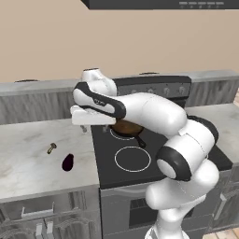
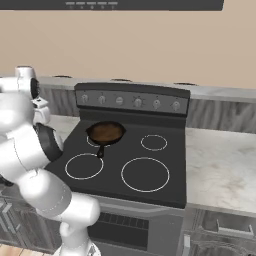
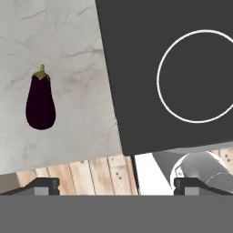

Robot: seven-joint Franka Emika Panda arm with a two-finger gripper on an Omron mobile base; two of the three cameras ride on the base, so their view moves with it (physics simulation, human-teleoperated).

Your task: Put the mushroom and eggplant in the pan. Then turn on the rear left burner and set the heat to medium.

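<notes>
first step, nothing loaded yet: gripper (image 3: pixel 116 184) jaws apart above the bench (image 3: pixel 68 50), must shift over the eggplant (image 3: pixel 40 102), descend and clamp it.

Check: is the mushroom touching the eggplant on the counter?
Apart. The left base view shows the mushroom and the eggplant lying on the counter with bare marble plainly between them.

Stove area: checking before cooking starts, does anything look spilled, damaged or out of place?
Nothing spilled or damaged. The pan sits on the rear left burner, empty. The eggplant and mushroom lie apart on the counter, not yet in the pan.
</notes>
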